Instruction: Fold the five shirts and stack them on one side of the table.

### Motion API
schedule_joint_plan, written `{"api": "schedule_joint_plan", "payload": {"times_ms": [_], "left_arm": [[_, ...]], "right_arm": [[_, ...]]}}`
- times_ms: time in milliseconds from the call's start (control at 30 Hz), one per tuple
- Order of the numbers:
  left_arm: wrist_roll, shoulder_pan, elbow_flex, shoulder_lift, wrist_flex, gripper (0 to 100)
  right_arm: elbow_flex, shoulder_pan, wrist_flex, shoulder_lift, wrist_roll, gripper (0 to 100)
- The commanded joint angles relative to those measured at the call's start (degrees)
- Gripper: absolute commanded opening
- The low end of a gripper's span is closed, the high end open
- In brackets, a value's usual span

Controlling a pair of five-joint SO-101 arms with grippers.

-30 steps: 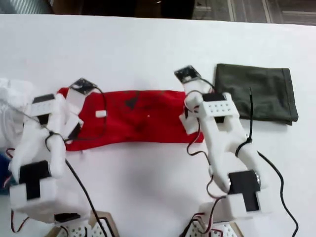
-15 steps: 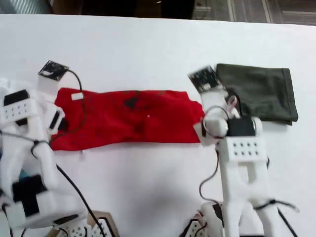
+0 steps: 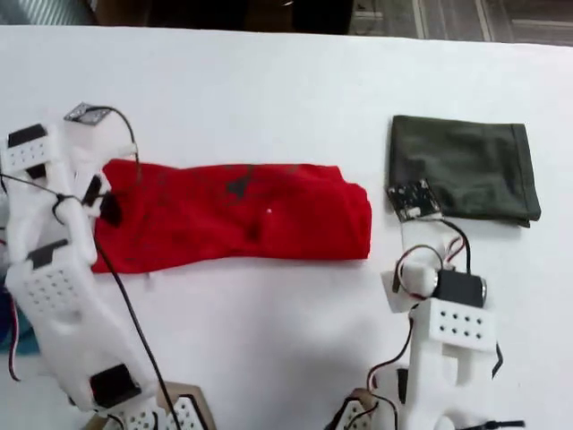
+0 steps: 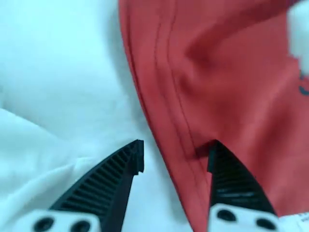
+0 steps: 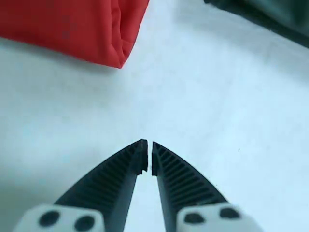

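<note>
Where the white desk (image 3: 269,90) is viewed from above, a long red fabric shirt (image 3: 233,215), folded into a strip, is laid across its middle. A dark green shirt (image 3: 461,170), folded into a flat rectangle, is set near the strip's end, apart from it. The left arm (image 3: 54,269) is placed at the strip's other end, jaws parted, one tip over the red hem, nothing gripped. The right arm (image 3: 452,322) is held near the green shirt, jaws clenched, empty, over bare desk.
</note>
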Motion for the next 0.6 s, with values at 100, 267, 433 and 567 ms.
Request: {"api": "schedule_joint_plan", "payload": {"times_ms": [100,267,433,567], "left_arm": [[3.1,0.7,-11.2,7.1,6.2,23],[4.6,2.7,-13.6,11.9,11.3,23],[4.7,7.1,-16.2,14.5,17.3,19],[4.7,7.5,-16.4,15.9,17.9,2]], "right_arm": [[0.1,1.2,-0.8,-4.2,0.5,2.4],[0.3,1.5,-0.9,-3.7,0.3,2.4],[0.3,3.8,-0.9,-4.2,0.5,2.3],[1.9,11.1,-3.5,-4.2,0.5,2.2]]}}
